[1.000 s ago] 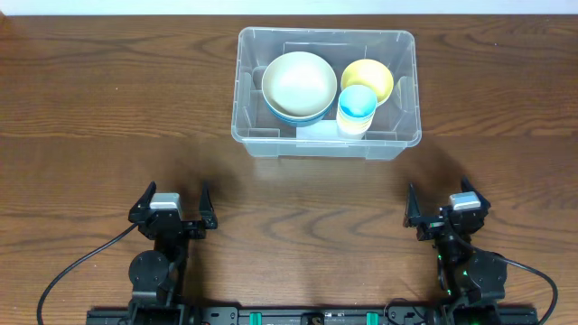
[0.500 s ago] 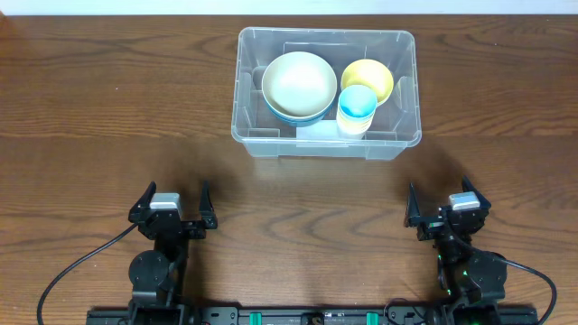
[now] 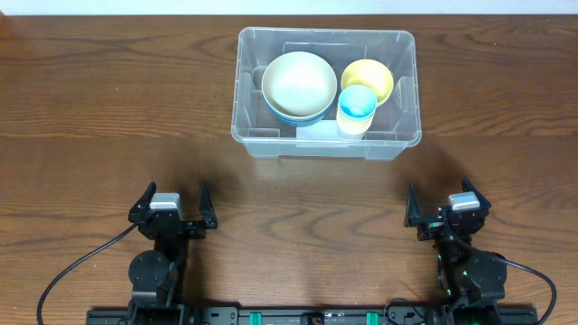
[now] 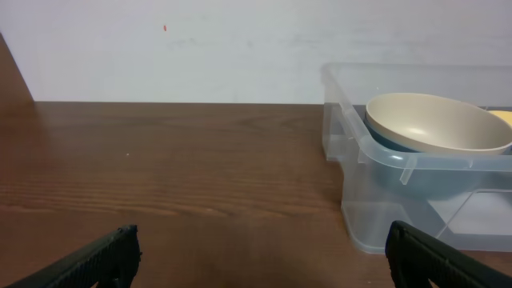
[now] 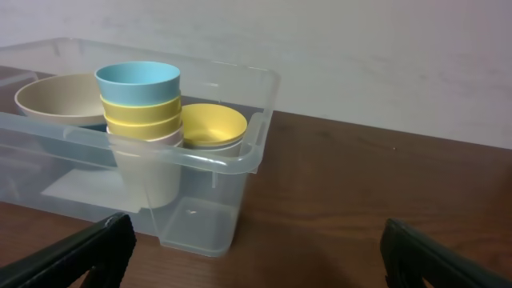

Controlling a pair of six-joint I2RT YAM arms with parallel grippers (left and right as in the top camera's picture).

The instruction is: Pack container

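**Wood table, packing station: container loaded, both arms at rest**

Brown wood-grain table point(image 3: 90, 135), listed from the robot's edge outward.

1. Left gripper point(image 3: 175, 200): on the near side of the container, well apart from it and off to its left. Fingers spread wide, nothing between them.
2. Right gripper point(image 3: 439, 206): on the near side of the container, well apart from it and off to its right. Fingers likewise spread wide and empty.
3. Bare wood lies between both grippers and the container. No loose item shows on it.
4. Container point(image 3: 327, 36): clear plastic, upright, no lid, at the table's far middle.
5. Cup stack point(image 3: 356, 106): upright inside the container, near right. A blue cup is on top, yellow ones under it and a pale one lowest.
6. Cream bowl point(image 3: 298, 79): inside the container, left half, nested in a blue bowl point(image 3: 291, 116).
7. Yellow bowl point(image 3: 372, 77): inside the container, far right, just behind the cup stack.
8. White wall point(image 4: 240, 48): behind the container.

Step in hand: by judgement packing is done or all but done, since everything in sight sits inside the container. The next move likely calls for no grasp. No lid is in view to fit, so the arms need only keep clear.
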